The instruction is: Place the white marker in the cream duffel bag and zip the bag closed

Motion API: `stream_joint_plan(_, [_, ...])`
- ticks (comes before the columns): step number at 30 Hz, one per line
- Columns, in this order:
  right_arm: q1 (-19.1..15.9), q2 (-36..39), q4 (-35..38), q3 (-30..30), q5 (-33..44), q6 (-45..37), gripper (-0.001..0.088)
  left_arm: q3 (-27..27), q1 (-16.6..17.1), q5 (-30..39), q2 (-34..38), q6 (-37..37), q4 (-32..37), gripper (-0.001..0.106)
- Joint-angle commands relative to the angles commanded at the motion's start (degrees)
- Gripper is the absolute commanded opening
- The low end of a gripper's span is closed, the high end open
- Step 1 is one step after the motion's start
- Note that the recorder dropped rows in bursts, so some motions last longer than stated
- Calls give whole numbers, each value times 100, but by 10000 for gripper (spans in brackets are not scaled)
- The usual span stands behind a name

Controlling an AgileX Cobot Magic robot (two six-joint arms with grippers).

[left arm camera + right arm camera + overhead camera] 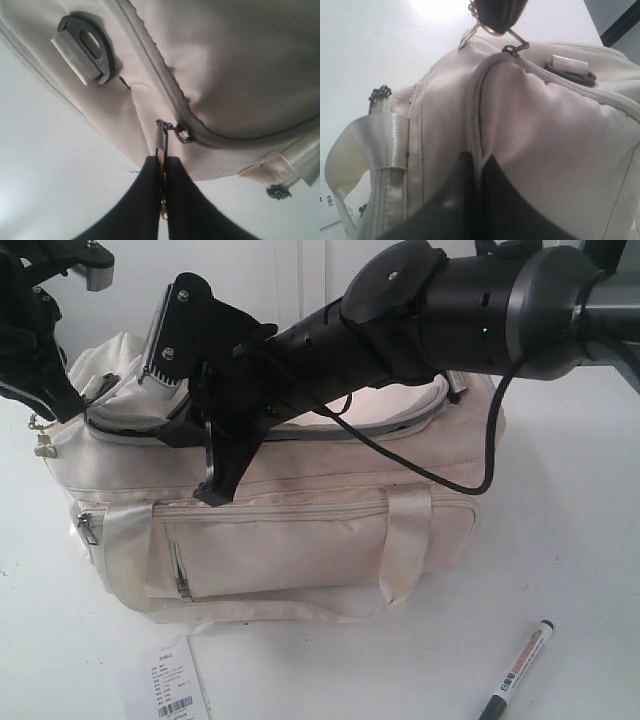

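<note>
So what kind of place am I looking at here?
Probably a robot lab test bench: a plain white tabletop, black robot arms working over a cream duffel bag, and a white marker laid out alongside.

The exterior camera overlooks the cream duffel bag [300, 560]; both wrist cameras press close.

Robotics lab bench. Plain white tabletop [585, 540], blank white wall [290, 280] behind. 2 black robot arms over it: left arm [25, 340], right arm [450, 310], cable [489, 450] exposed.
</note>
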Motion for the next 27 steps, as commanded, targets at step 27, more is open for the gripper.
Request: stream_joint_plan(27, [0,0,-43,0,47,0,0,0,0,-507,192,-207,266,26])
